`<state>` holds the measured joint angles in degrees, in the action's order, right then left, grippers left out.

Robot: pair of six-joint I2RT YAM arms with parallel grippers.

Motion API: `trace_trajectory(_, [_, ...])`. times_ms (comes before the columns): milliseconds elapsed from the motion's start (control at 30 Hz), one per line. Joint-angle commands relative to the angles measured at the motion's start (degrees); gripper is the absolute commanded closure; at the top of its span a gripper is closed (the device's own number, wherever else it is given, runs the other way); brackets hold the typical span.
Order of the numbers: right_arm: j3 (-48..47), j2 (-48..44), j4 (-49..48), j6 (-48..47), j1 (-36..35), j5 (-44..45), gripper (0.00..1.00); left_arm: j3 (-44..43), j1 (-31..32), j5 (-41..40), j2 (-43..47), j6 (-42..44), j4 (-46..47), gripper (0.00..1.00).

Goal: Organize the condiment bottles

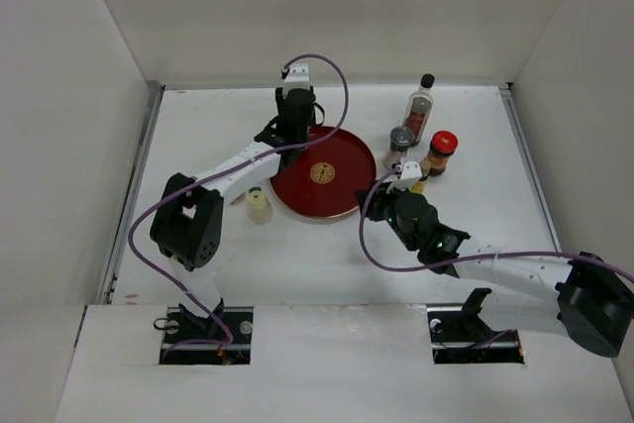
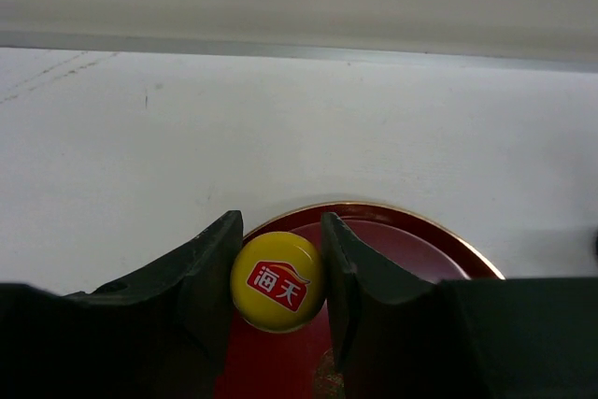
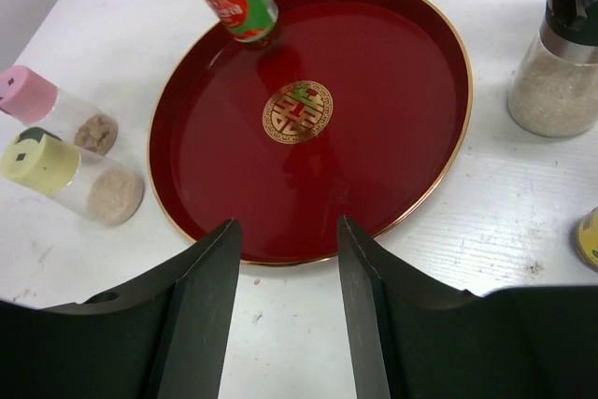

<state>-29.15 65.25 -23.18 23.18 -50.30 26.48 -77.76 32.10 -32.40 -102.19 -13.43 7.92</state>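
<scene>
Yellow-capped bottle (image 2: 277,284), clamped in left pincer (image 2: 277,248), over red tray (image 2: 411,242)

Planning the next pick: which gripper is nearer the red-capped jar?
Right. The right gripper is just left of the red-capped jar; the left gripper is across the tray, shut on a yellow-capped bottle.

Round red tray (image 1: 349,183) with gold emblem (image 1: 323,173) sits on white table (image 1: 297,264)
</scene>
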Motion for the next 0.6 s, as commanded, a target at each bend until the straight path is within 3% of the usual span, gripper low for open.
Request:
trace_trajectory(0, [-0.12, -1.18, -3.01, 0.9, 0.34, -0.29, 0.48, -5.21, 0.64, 0.06, 2.18, 0.07, 8.69, 0.82])
trace_trajectory(567, [0.14, -1.71, -3.01, 0.9, 0.69, -0.2, 0.47, 1.73, 1.26, -1.44, 1.03, -0.28, 12.2, 0.81])
